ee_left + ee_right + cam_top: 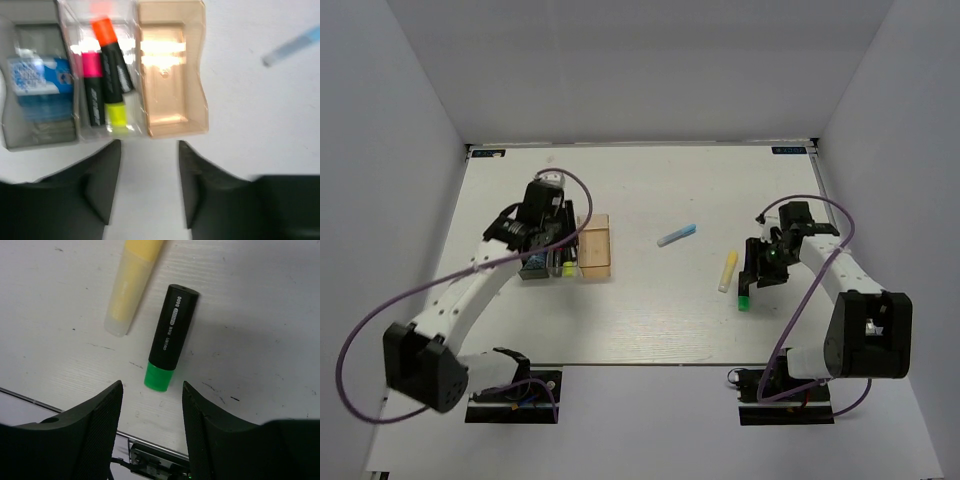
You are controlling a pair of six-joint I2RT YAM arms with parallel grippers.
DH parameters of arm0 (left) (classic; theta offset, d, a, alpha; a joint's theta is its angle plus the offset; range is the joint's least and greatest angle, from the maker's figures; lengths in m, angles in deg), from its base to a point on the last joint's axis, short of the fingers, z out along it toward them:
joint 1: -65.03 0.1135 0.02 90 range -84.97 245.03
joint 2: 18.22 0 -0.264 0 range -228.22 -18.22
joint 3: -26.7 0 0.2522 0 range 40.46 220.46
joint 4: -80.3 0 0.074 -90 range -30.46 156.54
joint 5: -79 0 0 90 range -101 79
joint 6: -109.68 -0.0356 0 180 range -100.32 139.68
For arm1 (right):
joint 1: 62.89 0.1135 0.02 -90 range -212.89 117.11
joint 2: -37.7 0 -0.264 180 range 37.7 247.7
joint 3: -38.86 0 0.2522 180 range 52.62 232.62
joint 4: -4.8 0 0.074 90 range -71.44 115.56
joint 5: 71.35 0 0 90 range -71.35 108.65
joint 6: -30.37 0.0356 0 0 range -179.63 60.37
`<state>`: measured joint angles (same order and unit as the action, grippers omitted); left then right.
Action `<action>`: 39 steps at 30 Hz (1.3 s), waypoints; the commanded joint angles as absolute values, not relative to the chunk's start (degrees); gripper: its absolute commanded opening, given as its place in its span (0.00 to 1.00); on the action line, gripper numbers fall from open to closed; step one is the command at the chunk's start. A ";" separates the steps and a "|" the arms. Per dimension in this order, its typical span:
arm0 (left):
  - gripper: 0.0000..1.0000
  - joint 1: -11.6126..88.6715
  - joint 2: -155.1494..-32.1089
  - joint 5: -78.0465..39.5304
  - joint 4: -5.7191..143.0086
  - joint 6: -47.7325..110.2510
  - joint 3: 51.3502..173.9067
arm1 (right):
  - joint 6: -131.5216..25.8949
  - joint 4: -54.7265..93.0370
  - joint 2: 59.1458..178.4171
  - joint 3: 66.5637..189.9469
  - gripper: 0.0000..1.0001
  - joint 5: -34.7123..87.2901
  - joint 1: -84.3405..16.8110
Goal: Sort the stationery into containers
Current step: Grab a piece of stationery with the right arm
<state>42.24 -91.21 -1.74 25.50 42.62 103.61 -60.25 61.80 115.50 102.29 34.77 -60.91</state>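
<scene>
White table [650,330], scuffed with small dark marks, white walls [650,70] on three sides, a blue sticker [490,153] far left, a second sticker [787,150] far right.

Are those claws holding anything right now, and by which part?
Nothing is held. The left gripper is open by the containers; the right gripper is open over the green-capped marker, not gripping it.

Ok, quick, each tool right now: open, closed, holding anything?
Left tool: open, holding nothing.
Right tool: open, holding nothing; the green-capped marker lies loose beneath it.
</scene>
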 commanded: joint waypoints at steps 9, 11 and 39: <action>0.86 40.42 -61.30 -11.26 18.90 39.37 84.06 | -58.05 58.99 126.99 104.83 0.52 25.77 -55.08; 0.86 40.42 -57.78 -11.70 19.08 40.33 81.86 | -57.35 58.99 128.66 105.09 0.52 24.55 -53.49; 0.88 40.59 -40.02 -6.08 22.86 40.77 71.93 | -66.22 65.58 125.67 123.79 0.00 40.31 -41.82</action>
<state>40.54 -41.12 -8.01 21.42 40.72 72.49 -62.70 64.03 127.67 116.28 28.95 -44.85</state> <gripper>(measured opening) 0.877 0.352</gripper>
